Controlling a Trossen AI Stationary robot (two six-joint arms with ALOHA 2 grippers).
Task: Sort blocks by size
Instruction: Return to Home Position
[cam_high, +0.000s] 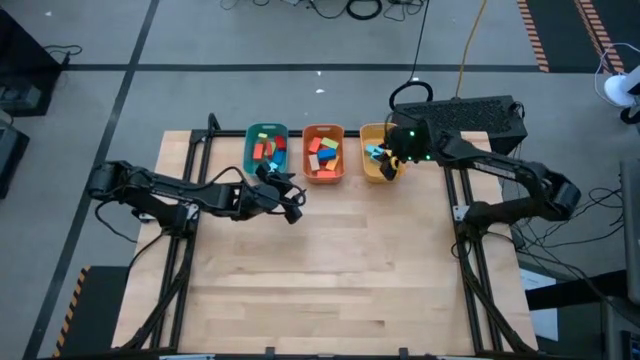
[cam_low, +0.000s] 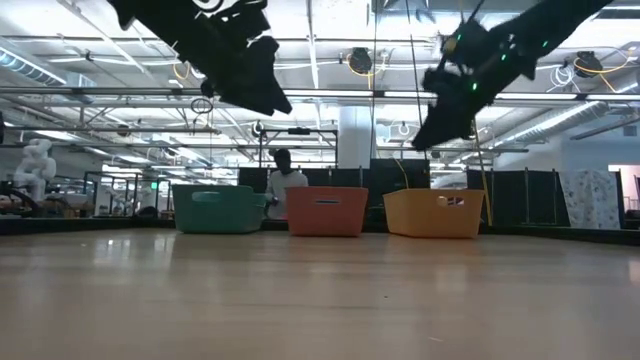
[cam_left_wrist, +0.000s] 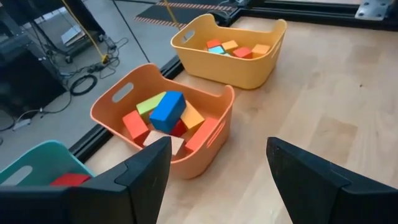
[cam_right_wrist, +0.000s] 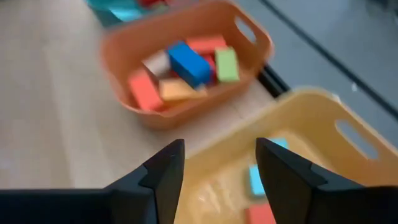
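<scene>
Three bins stand in a row at the table's far edge: teal (cam_high: 266, 150), orange (cam_high: 323, 152) and yellow (cam_high: 371, 137). The blocks lie inside them. The orange bin (cam_left_wrist: 118, 99) holds a blue bar (cam_left_wrist: 168, 111) with red, green, orange and tan ones. The yellow bin (cam_right_wrist: 323, 124) holds small cubes, among them a light blue one (cam_right_wrist: 256, 180). My right gripper (cam_right_wrist: 221, 149) hovers open above the yellow bin, with nothing between its fingers. My left gripper (cam_left_wrist: 217, 149) hangs open above the table, just near of the teal and orange bins, and is empty too.
Bare wooden tabletop (cam_high: 340, 270) stretches from the bins to the near edge. Black frame rails (cam_high: 190, 170) run along the table's sides. Beyond the far edge a person (cam_low: 283, 180) stands behind the bins, in the room.
</scene>
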